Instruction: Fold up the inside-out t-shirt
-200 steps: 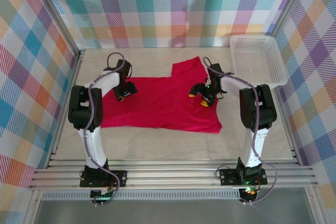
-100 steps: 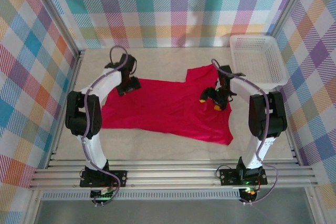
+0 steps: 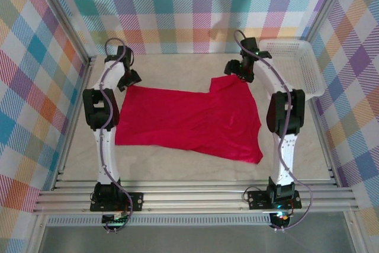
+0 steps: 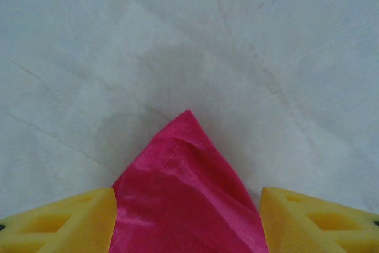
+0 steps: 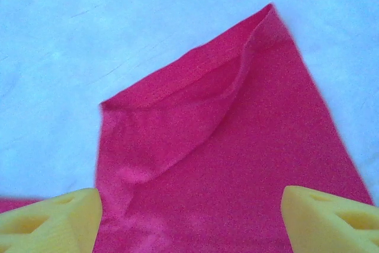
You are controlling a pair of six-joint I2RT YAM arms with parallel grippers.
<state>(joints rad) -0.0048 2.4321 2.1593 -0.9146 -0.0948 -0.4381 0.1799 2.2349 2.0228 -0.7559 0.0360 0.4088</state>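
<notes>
Your surface [image 3: 172,66] carries one big item: the t-shirt [image 3: 189,119]. It lies flat across the middle, long side running left to right. The near-right corner sags toward the near edge, and a flap sticks out at the far right.

The white basket [image 3: 293,66] is at the far-right corner of the surface, just beside that flap, not touching the shirt as far as the top view shows.

Both arms are stretched out to the far side.

Your left hand [image 3: 129,79] is at the shirt's far-left corner.
- Wrist view: left hand [image 4: 188,197] is open, yellow fingers [image 4: 65,223] spread apart.
- The pointed corner of the t-shirt [image 4: 177,164] sits in the gap between them, tip pointing away from the hand, flat on the surface.
- Nothing is pinched. Can't tell whether the finger edges touch the cloth.

Your right hand [image 3: 235,68] is over the far-right flap, between the shirt body and the basket.
- Wrist view: right hand [image 5: 189,197] is open, wider than the left, fingers [image 5: 47,220] at the two bottom corners.
- The t-shirt [image 5: 249,146] fills the space between and ahead of them, ending in a point at the far side.
- A curved fold [image 5: 219,108] runs across the cloth, with a stitched hem along the far-left edge.
</notes>
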